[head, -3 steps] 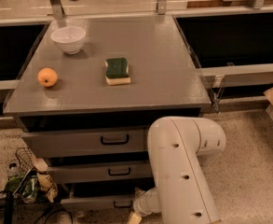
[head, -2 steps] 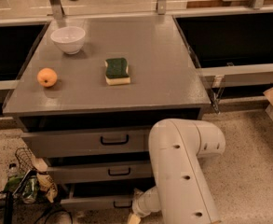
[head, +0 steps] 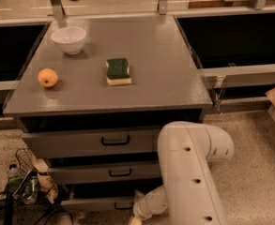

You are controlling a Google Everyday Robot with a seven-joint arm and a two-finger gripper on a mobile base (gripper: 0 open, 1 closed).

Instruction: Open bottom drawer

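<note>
Closest, at lower right: bulky white arm, elbow raised beside the cabinet's right front corner, folded down and leftward to a wrist at the bottom edge. Covers the right ends of all three drawer fronts. At the wrist's tip, gripper, low and largely cut off by the frame; clenched or released, cannot tell.

Just left of it and a little higher: small black loop handle on the bottom drawer, lowest of three grey fronts, with a dark gap above. Touching the handle or only beside it, cannot tell.

Left on the speckled floor, near the drawer's left end: heap of clutter, with a wire basket, a bottle and cables.

Higher up: middle drawer, then top drawer, each with a black handle.

Farther back, on the grey cabinet top: green-and-yellow sponge mid-surface, orange fruit toward the left edge, white bowl at the far left corner, all well apart.
</note>
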